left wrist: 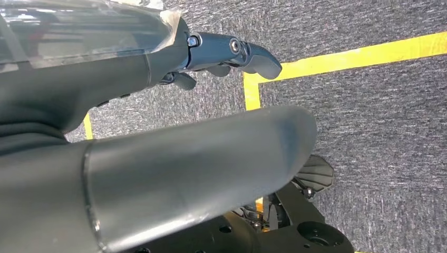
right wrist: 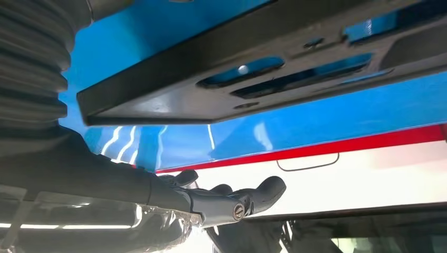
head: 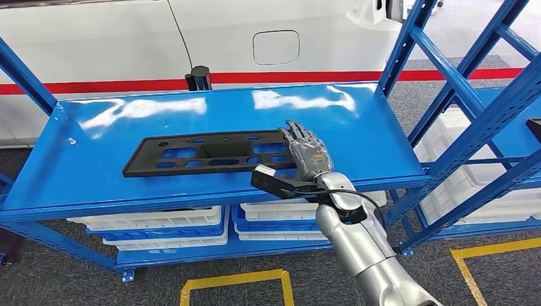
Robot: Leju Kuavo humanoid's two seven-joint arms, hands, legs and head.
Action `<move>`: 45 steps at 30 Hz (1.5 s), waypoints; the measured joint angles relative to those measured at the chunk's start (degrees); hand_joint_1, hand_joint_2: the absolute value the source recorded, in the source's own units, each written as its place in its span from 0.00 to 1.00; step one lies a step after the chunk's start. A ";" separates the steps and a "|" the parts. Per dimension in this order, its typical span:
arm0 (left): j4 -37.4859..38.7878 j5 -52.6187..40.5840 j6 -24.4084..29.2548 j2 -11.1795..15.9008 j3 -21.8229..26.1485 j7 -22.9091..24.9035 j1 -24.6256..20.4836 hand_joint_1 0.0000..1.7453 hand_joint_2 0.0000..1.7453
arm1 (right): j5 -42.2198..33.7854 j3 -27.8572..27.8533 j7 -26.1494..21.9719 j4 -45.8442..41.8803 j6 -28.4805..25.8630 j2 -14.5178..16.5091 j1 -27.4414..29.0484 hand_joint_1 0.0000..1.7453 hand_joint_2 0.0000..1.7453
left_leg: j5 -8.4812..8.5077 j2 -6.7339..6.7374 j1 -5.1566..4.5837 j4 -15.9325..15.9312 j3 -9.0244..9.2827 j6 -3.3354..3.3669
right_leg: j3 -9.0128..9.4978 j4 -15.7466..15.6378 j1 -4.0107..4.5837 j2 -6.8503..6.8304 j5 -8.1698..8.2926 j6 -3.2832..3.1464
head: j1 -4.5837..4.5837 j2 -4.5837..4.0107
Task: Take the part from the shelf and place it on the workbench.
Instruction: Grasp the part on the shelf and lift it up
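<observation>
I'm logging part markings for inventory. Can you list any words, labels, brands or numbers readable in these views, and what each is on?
None can be read.
Black part: holes and slots, no lettering visible.
Blue shelf: glare patches, no label.
White bins below: no tags visible.
Yellow floor tape: plain lines, no text.
White panel with red stripe: no writing.

The part (head: 207, 153) is matte black against the glossy blue shelf (head: 96, 185), with white bins (head: 163, 224) beneath at six o'clock. The side of a white car (head: 96, 38) with a red stripe (head: 89, 85) runs at twelve o'clock. The grey speckled floor (head: 57, 274) bears yellow tape lines (head: 233, 279); the right hand (head: 307, 152) is dark grey on a silver arm (head: 357, 248).
</observation>
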 joint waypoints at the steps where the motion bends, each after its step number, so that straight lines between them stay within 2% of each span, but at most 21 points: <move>1: 0.02 0.02 0.11 -0.02 0.00 0.00 0.00 0.00 0.00 | -0.01 -0.01 -0.03 0.49 -0.08 0.32 -0.18 0.00 1.00 | 0.00 0.00 0.00 0.00 0.00 0.00 | 0.00 0.00 0.00 0.00 0.00 0.00 | 0.00 0.00; 9: 0.19 0.57 0.90 -0.04 0.00 0.06 0.00 0.00 0.00 | 2.51 -1.59 -0.51 7.36 -1.18 2.34 -1.92 0.00 1.00 | 0.00 0.00 0.00 0.00 0.01 0.00 | 0.01 0.00 0.00 0.00 0.00 0.00 | -0.01 0.00; 10: 0.19 0.59 0.90 -0.04 0.00 0.07 0.00 0.00 0.00 | 2.59 -1.79 -0.52 7.95 -1.21 2.45 -2.12 0.16 1.00 | 0.00 0.01 0.00 0.00 0.02 0.00 | 0.00 0.00 0.00 0.00 0.00 0.00 | 0.00 0.00; 13: 0.21 0.61 0.90 -0.04 0.00 0.13 -0.01 0.00 0.00 | 3.00 -2.12 -0.21 9.34 -0.84 2.68 -2.67 0.90 1.00 | 0.00 0.01 0.01 0.00 0.11 0.00 | -0.19 -0.01 0.00 0.00 -0.01 -0.02 | 0.00 0.00; 14: 0.21 0.61 0.91 -0.03 0.00 0.19 -0.01 0.00 0.00 | 3.26 -2.21 0.09 9.81 -0.38 2.72 -2.82 0.99 1.00 | -0.01 0.00 0.01 0.00 0.13 0.00 | -0.27 -0.01 0.00 0.00 -0.02 -0.02 | 0.00 0.00; 19: 0.21 0.60 1.10 0.08 0.00 0.39 0.00 0.00 0.00 | 5.47 -3.00 0.93 12.36 1.21 2.64 -3.66 0.99 1.00 | -0.01 0.00 0.01 -0.01 0.23 0.00 | -0.26 -0.02 0.00 0.00 -0.03 -0.04 | 0.00 0.00; 32: 0.26 -0.04 1.85 0.43 -0.11 0.39 0.00 0.00 0.00 | 12.50 -3.38 -0.61 15.70 -0.24 0.54 -6.44 0.99 1.00 | -0.01 -0.03 0.01 0.00 0.62 0.00 | 0.11 -0.05 -0.02 -0.02 -0.04 -0.05 | 0.00 0.00; 45: 0.30 -1.11 3.72 0.51 -1.30 -0.11 0.05 0.00 0.00 | 15.37 -2.84 -1.78 18.15 -4.64 -1.08 -7.00 1.00 1.00 | -0.01 -0.03 0.00 -0.01 0.89 0.03 | 0.36 -0.06 -0.03 -0.03 -0.04 -0.05 | 0.01 0.00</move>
